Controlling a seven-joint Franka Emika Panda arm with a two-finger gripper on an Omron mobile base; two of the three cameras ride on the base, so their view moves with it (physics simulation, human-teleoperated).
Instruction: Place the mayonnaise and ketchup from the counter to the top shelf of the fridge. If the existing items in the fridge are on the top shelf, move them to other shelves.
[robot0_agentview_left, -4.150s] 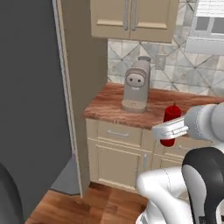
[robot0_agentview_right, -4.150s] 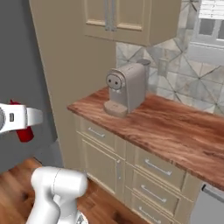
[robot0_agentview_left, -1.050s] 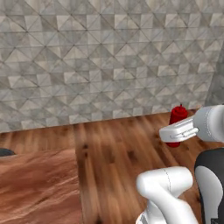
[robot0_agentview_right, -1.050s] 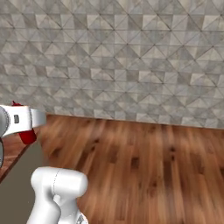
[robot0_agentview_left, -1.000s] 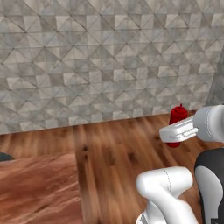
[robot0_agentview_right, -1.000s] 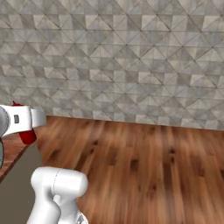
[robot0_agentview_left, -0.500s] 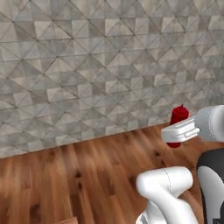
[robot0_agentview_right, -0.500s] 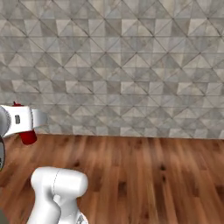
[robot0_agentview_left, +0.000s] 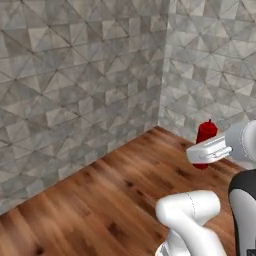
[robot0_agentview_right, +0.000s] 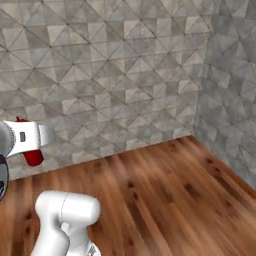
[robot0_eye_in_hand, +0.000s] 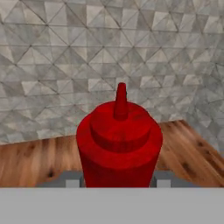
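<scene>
A: Where is the ketchup (robot0_agentview_left: 205, 136) at this moment?

B: Up in the air, held by the gripper (robot0_agentview_left: 204, 152). In the left base view the red bottle stands upright at the right side, its pointed cap above the white hand and its base just below it. In the right base view the ketchup (robot0_agentview_right: 33, 156) peeks out behind the white hand at the far left edge.

A: So the jaws are closed on it?

B: Yes, clamped on the bottle's body. In the hand view the ketchup (robot0_eye_in_hand: 119, 146) sits dead centre, seen from close by, with a dark fingertip (robot0_eye_in_hand: 72, 180) pressed against each side near the bottom.

A: What lies around it?

B: A wall (robot0_agentview_left: 85, 85) of grey, triangle-patterned tiles runs across the far side, and a second tiled wall (robot0_agentview_left: 215, 65) meets it at a corner to the right. Below is a wooden plank floor (robot0_agentview_left: 100, 200), reddish brown, stretching from the near side up to the base of both walls.

A: Does the bottle touch either wall or the floor?

B: No. It hangs clear of the floor, and the walls stand well beyond it. The bottle is straight, not tilted.
</scene>
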